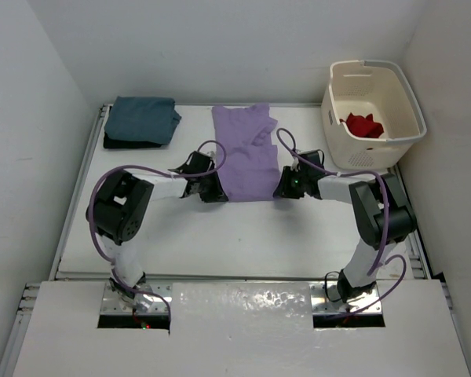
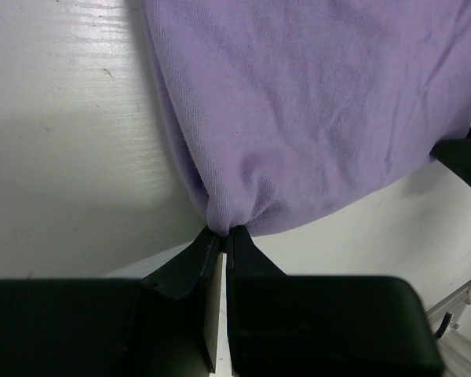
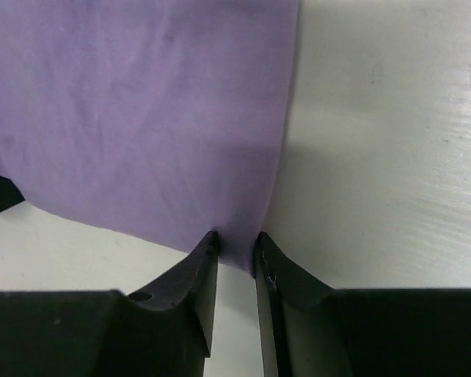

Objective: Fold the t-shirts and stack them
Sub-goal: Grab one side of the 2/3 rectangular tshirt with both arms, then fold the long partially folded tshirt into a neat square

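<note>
The lavender purple t-shirt [image 1: 247, 153] lies flat along the middle of the table, with its hem towards me. My left gripper [image 1: 217, 191] is shut on its near left corner, and the cloth [image 2: 314, 102] bunches into the closed tips [image 2: 223, 232]. My right gripper [image 1: 283, 187] is at the near right corner. Its jaws [image 3: 235, 239] stand a narrow gap apart, with the edge of the cloth [image 3: 133, 110] between them, not pinched. A folded teal-blue t-shirt [image 1: 145, 118] lies on a black one [image 1: 129, 143] at the back left. The red t-shirt [image 1: 363, 124] is in the basket.
The cream laundry basket [image 1: 361, 153] stands at the back right, close behind my right arm. White walls close in the table on the left, back and right. The table's raised rim [image 1: 78, 196] runs along the left side.
</note>
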`<state>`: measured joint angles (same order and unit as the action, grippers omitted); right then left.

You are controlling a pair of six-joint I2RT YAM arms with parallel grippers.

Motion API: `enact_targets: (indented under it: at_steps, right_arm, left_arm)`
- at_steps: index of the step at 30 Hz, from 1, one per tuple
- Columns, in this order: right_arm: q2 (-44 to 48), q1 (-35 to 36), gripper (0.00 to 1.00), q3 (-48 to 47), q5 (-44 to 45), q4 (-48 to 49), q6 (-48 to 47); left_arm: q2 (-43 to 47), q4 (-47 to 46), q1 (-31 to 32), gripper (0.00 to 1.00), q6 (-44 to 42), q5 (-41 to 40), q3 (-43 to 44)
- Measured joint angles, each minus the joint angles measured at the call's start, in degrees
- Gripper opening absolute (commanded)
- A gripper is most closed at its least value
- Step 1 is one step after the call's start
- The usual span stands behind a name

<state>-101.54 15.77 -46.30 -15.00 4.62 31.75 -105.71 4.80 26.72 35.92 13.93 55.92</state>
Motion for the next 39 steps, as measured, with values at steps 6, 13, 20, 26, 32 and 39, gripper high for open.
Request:
enact_targets:
  at_steps: [6,13,20,26,32,39]
  right_arm:
    - [3.4,0.0,0.00,3.2,-0.1,-1.0,-0.3]
    - [15.8,0.0,0.00,9.1,-2.7,-9.7,-2.9]
    - [33.3,0.1,0.00,10.9,-7.0,-28.1,-5.5]
    - [40.4,0.1,0.00,8.4,-11.6,-41.9,-5.6]
    - [40.9,0.1,0.00,-1.0,-12.1,-46.8,-5.7]
    - [31.5,-1.0,0.00,-10.5,-11.7,-46.2,-6.5]
  left_arm:
    - [1.9,-0.8,0.7,0.00,0.0,0.1,-2.2]
    - [12.2,2.1,4.0,0.00,0.6,1.4,-8.7]
    - [29.0,11.0,7.7,0.00,2.2,4.8,-11.9]
    - [37.1,20.7,8.9,0.00,4.7,7.2,-10.5]
    - [39.0,25.1,9.0,0.00,4.6,4.9,-4.3]
    - [32.3,24.9,7.3,0.00,1.9,-1.1,6.1]
